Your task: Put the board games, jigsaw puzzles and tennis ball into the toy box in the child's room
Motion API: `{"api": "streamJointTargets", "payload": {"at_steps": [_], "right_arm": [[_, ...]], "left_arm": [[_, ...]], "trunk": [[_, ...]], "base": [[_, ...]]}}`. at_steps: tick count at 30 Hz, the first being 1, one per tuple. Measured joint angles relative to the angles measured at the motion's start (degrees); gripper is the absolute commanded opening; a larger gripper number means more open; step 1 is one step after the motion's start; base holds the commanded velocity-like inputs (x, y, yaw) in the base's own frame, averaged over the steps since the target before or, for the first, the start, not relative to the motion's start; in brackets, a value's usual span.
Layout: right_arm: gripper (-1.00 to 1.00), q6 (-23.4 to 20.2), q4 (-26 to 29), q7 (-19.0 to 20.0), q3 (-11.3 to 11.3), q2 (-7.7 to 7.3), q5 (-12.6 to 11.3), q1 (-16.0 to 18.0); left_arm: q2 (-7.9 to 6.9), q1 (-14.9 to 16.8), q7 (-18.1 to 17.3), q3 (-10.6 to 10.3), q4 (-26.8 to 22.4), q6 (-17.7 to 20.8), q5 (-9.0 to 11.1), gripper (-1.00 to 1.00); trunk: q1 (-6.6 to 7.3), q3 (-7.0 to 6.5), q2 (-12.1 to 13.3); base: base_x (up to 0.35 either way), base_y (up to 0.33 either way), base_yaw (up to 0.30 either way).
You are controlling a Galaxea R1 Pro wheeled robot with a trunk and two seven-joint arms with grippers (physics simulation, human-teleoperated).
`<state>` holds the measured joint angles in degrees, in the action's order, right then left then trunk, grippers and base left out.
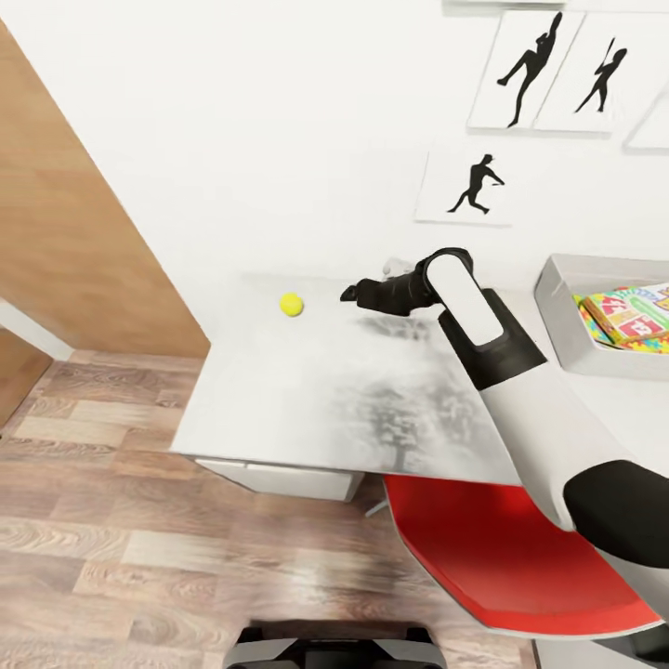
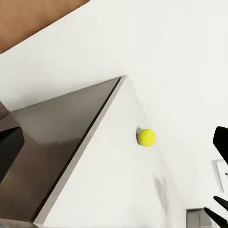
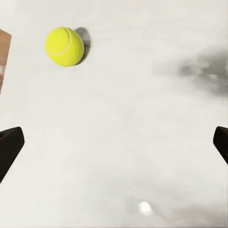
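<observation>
A white and black robot arm, the right one, reaches from the near right across a long pale grey table toward a small yellow-green tennis ball resting near the table's far left corner, close to the white wall. The right claw is just to the right of the ball, not touching it. In the right wrist view its two dark fingertips stand wide apart, open and empty, with the ball ahead of them and off to one side, not between them. At the far right of the table sits the shallow grey toy box, already holding a colourful board game and a bright puzzle. A red chair is tucked near the table's front edge. To do this step well, the claw likely needs to line up so the ball sits midway between the fingers, then close gently, since a round ball may roll away or off the nearby edge if nudged. The left claw shows as dark tips in its own wrist view; whether it is open cannot be told.
</observation>
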<state>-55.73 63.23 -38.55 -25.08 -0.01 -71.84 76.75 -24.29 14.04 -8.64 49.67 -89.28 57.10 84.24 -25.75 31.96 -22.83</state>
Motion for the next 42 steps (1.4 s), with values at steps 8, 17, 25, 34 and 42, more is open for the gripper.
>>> {"api": "streamJointTargets", "payload": {"at_steps": [8, 17, 25, 34, 42], "right_arm": [[1.0, 1.0, -3.5, -0.3, -0.2, 0.15, 1.2, 1.4], [1.0, 2.9, -6.1, -0.4, -0.2, 0.19, 5.8, 3.7], [1.0, 5.4, -9.1, -0.2, -0.1, 0.09, 7.7, 6.2], [1.0, 6.1, -10.4, -0.3, 0.1, -0.87, 8.3, 8.5], [1.0, 6.6, -10.7, -0.9, 0.5, -1.72, 8.7, 9.3]], "left_arm": [[1.83, -1.3, 5.4, 0.6, -0.2, 0.0, -0.9, 1.0], [2.45, -1.9, 11.9, -0.7, -0.3, 0.2, -6.1, 1.0], [2.61, -2.0, 16.2, -7.8, -0.3, 0.0, -12.9, 1.0], [2.77, -1.4, 21.0, -13.1, -0.2, -0.5, -17.4, 1.0], [2.79, 0.3, 26.6, -18.5, 0.0, -0.7, -18.9, 1.0]], "trunk": [[0.0, -0.01, 0.0], [0.0, -0.01, 0.0], [0.0, -0.01, 0.0], [0.0, -0.02, 0.0], [0.0, -0.02, 0.0]], "base": [[0.0, 0.0, 0.293], [0.0, 0.0, 0.295], [0.0, 0.0, 0.295], [0.0, 0.0, 0.293], [0.0, 0.0, 0.142]]}}
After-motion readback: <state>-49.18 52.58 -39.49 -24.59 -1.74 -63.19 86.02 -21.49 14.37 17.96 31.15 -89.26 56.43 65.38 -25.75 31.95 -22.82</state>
